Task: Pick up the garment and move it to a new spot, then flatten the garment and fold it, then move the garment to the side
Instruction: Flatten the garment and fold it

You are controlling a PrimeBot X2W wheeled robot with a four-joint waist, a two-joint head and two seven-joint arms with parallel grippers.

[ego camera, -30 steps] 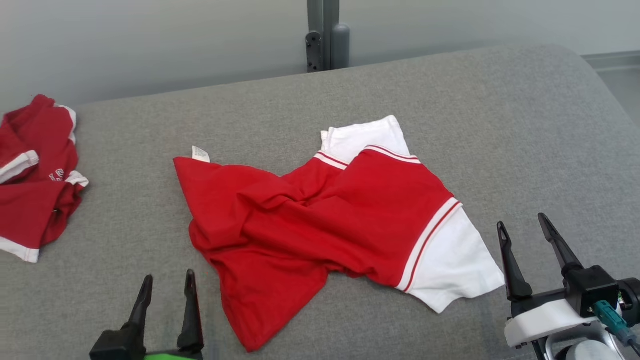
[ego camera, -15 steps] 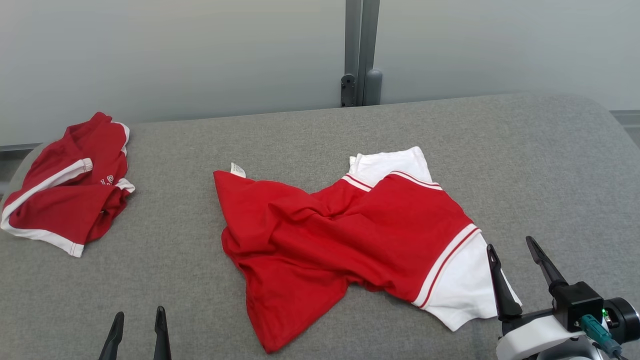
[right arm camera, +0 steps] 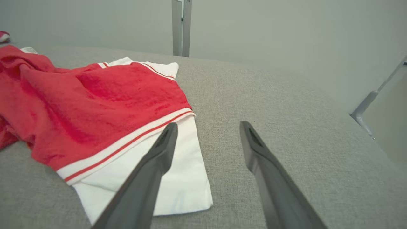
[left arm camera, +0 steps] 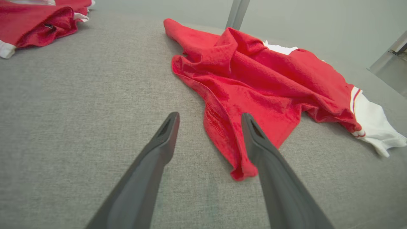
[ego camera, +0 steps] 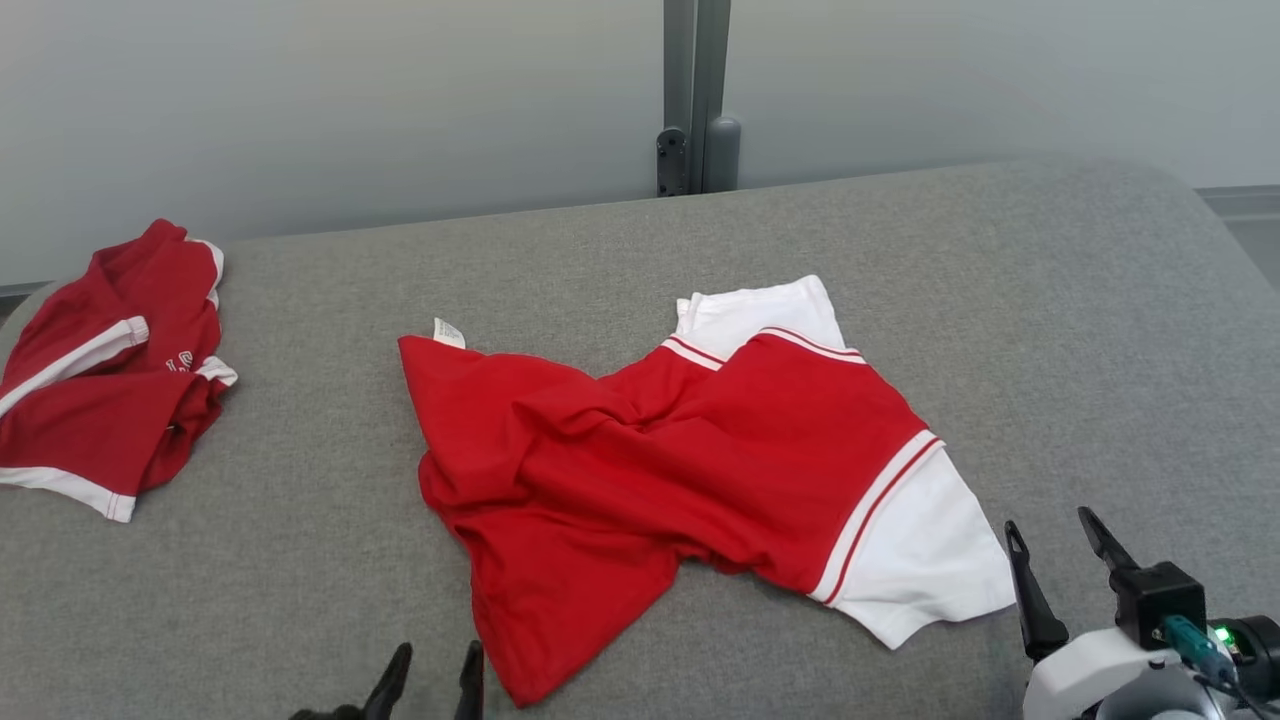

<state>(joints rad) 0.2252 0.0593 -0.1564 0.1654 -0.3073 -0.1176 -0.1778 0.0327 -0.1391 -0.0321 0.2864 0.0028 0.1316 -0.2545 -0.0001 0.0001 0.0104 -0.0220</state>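
The garment (ego camera: 650, 470) is a red T-shirt with white sleeves, lying crumpled and twisted in the middle of the grey fabric surface (ego camera: 300, 580). My left gripper (ego camera: 437, 655) stands open at the near edge, just left of the shirt's lower red corner. In the left wrist view the left gripper (left arm camera: 210, 117) has the red hem of the garment (left arm camera: 260, 79) between its fingertips, above the cloth. My right gripper (ego camera: 1050, 525) is open beside the near white sleeve. In the right wrist view the right gripper (right arm camera: 208, 125) has its left finger over the white sleeve (right arm camera: 178, 178).
A second red and white garment (ego camera: 100, 380) lies bunched at the far left of the surface. A grey post (ego camera: 695, 100) stands against the wall behind. The surface rounds off at the right edge (ego camera: 1210, 230), with bare grey fabric around the shirt.
The camera has shifted. My left gripper has moved right, up to the shirt's lower red corner. My right gripper has drawn back slightly toward the near edge. The garment lies as before.
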